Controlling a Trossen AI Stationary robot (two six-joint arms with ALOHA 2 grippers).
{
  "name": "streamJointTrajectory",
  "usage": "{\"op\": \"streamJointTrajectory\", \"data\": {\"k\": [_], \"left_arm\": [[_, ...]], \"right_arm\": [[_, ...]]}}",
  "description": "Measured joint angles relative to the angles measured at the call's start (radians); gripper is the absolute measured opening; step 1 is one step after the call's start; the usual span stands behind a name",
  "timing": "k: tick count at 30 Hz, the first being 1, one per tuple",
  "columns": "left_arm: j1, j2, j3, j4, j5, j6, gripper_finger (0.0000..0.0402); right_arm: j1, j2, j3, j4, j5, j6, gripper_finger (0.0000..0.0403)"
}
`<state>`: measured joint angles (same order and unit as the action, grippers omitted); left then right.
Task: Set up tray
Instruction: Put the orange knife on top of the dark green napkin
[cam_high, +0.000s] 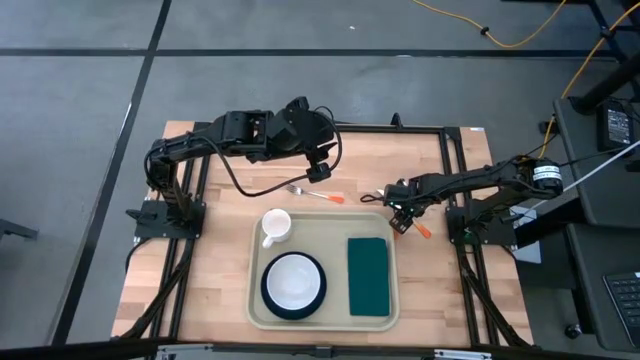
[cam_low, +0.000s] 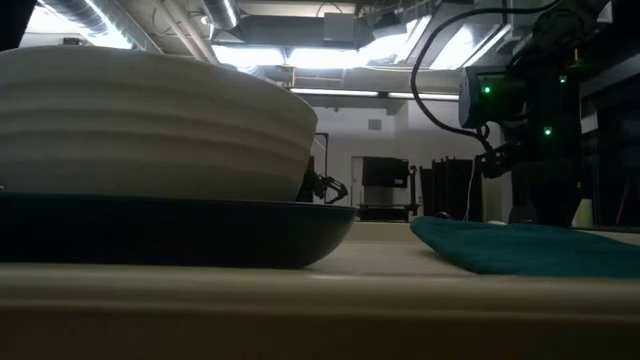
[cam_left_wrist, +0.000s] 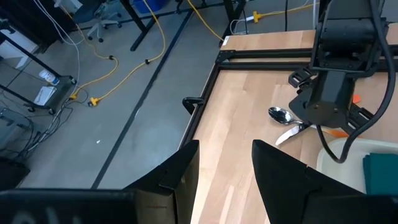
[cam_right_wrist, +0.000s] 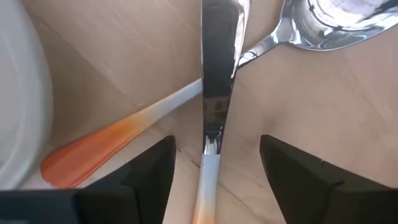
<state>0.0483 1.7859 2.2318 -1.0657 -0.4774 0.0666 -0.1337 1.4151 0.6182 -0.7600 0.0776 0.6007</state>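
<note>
Hovering with fingers spread and empty above the knife (cam_right_wrist: 214, 74), right of centre, the right gripper (cam_high: 400, 212) should descend squarely astride its handle; the tray (cam_high: 257, 300) sits lower centre; the left gripper (cam_high: 318, 168) waits agape, upper centre.

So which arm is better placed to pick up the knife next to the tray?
Probably the right. The right gripper hangs open directly over the knife and spoon beside the tray; the left gripper is farther, near the fork.
</note>
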Motion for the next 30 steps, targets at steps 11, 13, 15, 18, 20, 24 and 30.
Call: {"op": "streamJointTrajectory", "data": {"k": [11, 13, 15, 18, 20, 24, 30], "left_arm": [[0.001, 0.000, 0.000, 0.000, -0.003, 0.000, 0.0143], [0.001, 0.000, 0.000, 0.000, -0.003, 0.000, 0.0143], [0.001, 0.000, 0.000, 0.000, -0.003, 0.000, 0.0143], [0.001, 0.000, 0.000, 0.000, -0.003, 0.001, 0.0143], [0.001, 0.000, 0.000, 0.000, -0.003, 0.000, 0.0143], [0.001, 0.000, 0.000, 0.000, -0.003, 0.009, 0.0143], [0.001, 0.000, 0.000, 0.000, -0.003, 0.010, 0.0143]], "right_arm": [[0.001, 0.002, -0.002, 0.015, -0.025, -0.007, 0.0116], [0.001, 0.002, -0.002, 0.017, -0.027, -0.007, 0.0085], [0.001, 0.002, -0.002, 0.016, -0.026, -0.007, 0.0055], [0.001, 0.002, -0.002, 0.015, -0.023, -0.007, 0.0036], [0.001, 0.002, -0.002, 0.015, -0.023, -0.006, 0.0036], [0.000, 0.002, -0.002, 0.015, -0.026, -0.005, 0.0036], [0.000, -0.005, -0.003, 0.012, -0.039, 0.022, 0.0037]]}}
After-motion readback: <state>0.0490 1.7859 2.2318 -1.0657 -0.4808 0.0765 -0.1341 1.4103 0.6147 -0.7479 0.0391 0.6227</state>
